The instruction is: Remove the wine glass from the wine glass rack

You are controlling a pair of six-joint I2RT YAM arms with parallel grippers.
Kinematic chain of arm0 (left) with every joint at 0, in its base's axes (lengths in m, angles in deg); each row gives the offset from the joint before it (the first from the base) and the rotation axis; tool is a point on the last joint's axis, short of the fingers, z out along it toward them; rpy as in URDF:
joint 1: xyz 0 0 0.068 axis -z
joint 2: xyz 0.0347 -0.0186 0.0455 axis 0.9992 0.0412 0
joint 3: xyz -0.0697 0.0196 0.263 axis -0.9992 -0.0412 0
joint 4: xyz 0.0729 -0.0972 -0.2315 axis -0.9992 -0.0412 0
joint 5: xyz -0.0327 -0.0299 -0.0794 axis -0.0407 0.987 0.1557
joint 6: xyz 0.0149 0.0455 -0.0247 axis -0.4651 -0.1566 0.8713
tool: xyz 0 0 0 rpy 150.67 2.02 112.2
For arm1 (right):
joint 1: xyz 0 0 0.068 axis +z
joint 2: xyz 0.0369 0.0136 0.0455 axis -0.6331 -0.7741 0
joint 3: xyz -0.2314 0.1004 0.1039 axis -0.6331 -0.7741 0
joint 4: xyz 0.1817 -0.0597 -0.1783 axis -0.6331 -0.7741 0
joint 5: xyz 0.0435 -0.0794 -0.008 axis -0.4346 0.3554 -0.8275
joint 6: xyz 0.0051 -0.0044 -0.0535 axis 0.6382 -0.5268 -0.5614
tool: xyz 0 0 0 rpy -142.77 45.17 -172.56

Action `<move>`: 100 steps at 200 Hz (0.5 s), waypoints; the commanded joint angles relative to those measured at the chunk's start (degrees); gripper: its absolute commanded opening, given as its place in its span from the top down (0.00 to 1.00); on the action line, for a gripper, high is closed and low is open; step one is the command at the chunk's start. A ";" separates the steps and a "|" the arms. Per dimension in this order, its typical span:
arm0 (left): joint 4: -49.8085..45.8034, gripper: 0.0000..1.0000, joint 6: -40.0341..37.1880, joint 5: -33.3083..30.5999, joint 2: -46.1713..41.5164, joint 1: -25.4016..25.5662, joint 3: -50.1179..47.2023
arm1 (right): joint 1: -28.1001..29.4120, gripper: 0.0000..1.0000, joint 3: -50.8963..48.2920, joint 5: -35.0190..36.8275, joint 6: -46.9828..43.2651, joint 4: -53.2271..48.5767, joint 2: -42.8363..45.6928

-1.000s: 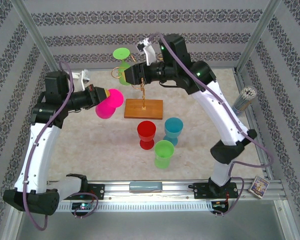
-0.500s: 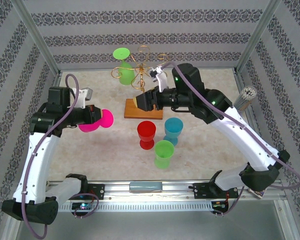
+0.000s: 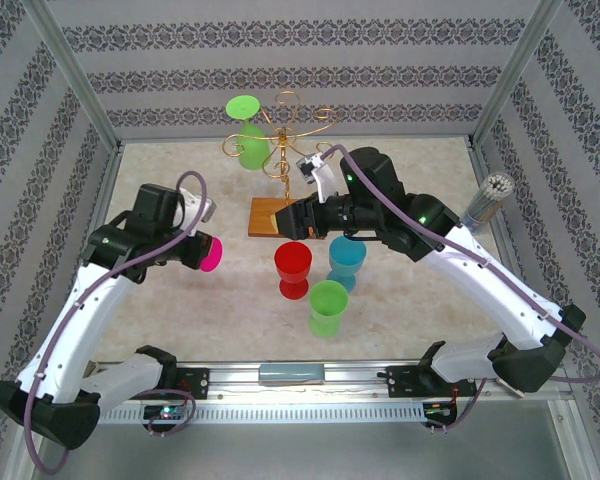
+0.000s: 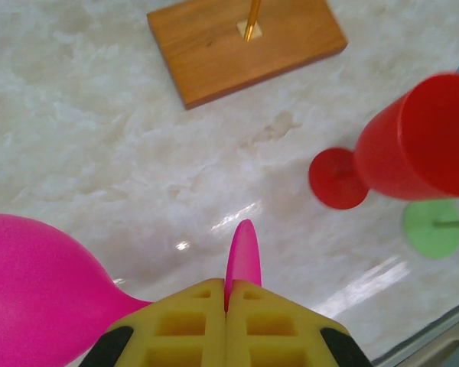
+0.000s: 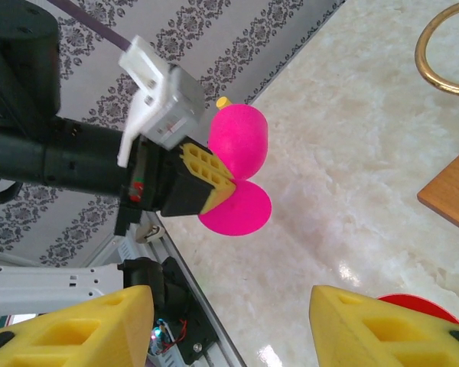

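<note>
The pink wine glass (image 4: pixel 38 283) is off the wine glass rack (image 3: pixel 283 130) and hangs above the bench (image 3: pixel 230 310), left of the rack's wooden base (image 4: pixel 237 42). The left gripper (image 4: pixel 226 287) is clamped tight on its stem, bowl to one side and foot to the other. Its long axis seems roughly level, though the tilt is hard to judge. The right gripper (image 5: pixel 229 302) stands half open and empty, near the base. A green wine glass (image 3: pixel 250 148) hangs on the rack, nearer the right arm.

Wine glass rack (image 3: pixel 264 216) behind three standing glasses (image 3: pixel 292 266), wine glass (image 3: pixel 208 253) left
</note>
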 commanded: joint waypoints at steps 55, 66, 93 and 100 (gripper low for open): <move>2.72 1.00 -9.91 -21.69 -1.73 12.43 -6.30 | -5.15 0.41 3.36 -3.60 0.98 0.79 4.71; 3.01 1.00 -10.84 -23.31 -2.37 13.51 -7.19 | -6.68 0.41 3.88 -4.62 1.24 0.45 5.40; 3.91 1.00 -13.53 -29.85 -2.71 17.93 -9.45 | -9.32 0.40 5.36 -7.61 1.55 -0.05 5.29; 4.37 1.00 -14.60 -32.03 -2.71 19.60 -10.36 | -9.53 0.40 6.10 -8.05 1.22 -0.44 4.90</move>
